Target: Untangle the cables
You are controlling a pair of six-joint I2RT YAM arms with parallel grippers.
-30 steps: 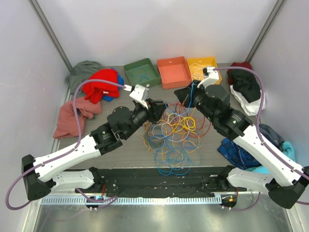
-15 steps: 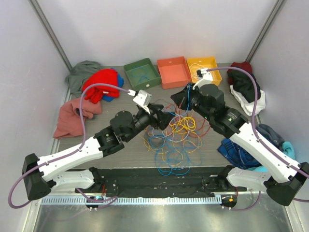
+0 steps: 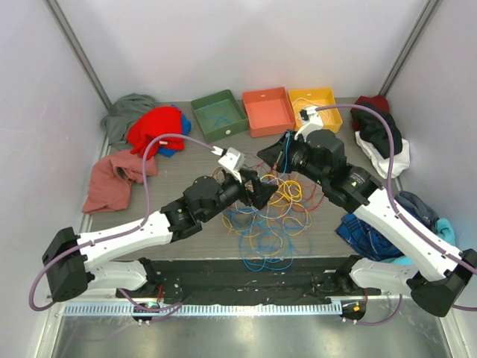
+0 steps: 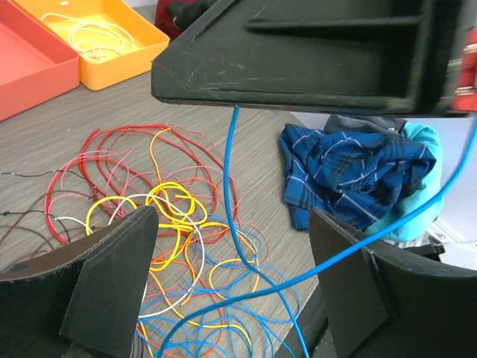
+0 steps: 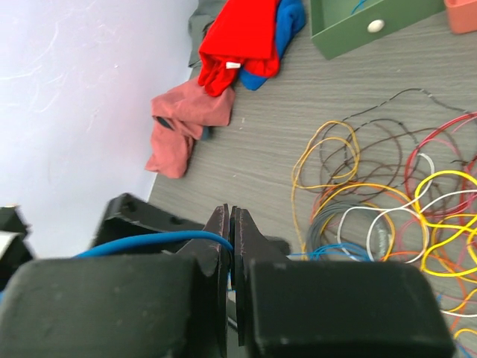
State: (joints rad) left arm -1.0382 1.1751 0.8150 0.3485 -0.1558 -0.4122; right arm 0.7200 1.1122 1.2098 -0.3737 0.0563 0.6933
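Knotted heap of thin multicoloured cables point(image 3: 272, 205) lies below spread left fingers point(image 4: 112, 283) — right fingers point(image 5: 218, 246) pinch 1 thin blue cable point(image 5: 149, 239); untangling judged barely begun.

**Two arms meet over the tangle**

The cables point(image 3: 270, 212) lie mid-table in loose yellow, orange, red, blue and white loops. The left gripper point(image 3: 259, 195) hangs over the heap's left part, and the right gripper point(image 3: 273, 154) is at its far edge. A green bin point(image 3: 227, 127), an orange bin point(image 3: 268, 112) and a yellow bin point(image 3: 322, 92) stand along the far side. A red cloth point(image 3: 155, 128) lies far left and a blue plaid cloth point(image 3: 365, 233) near right.
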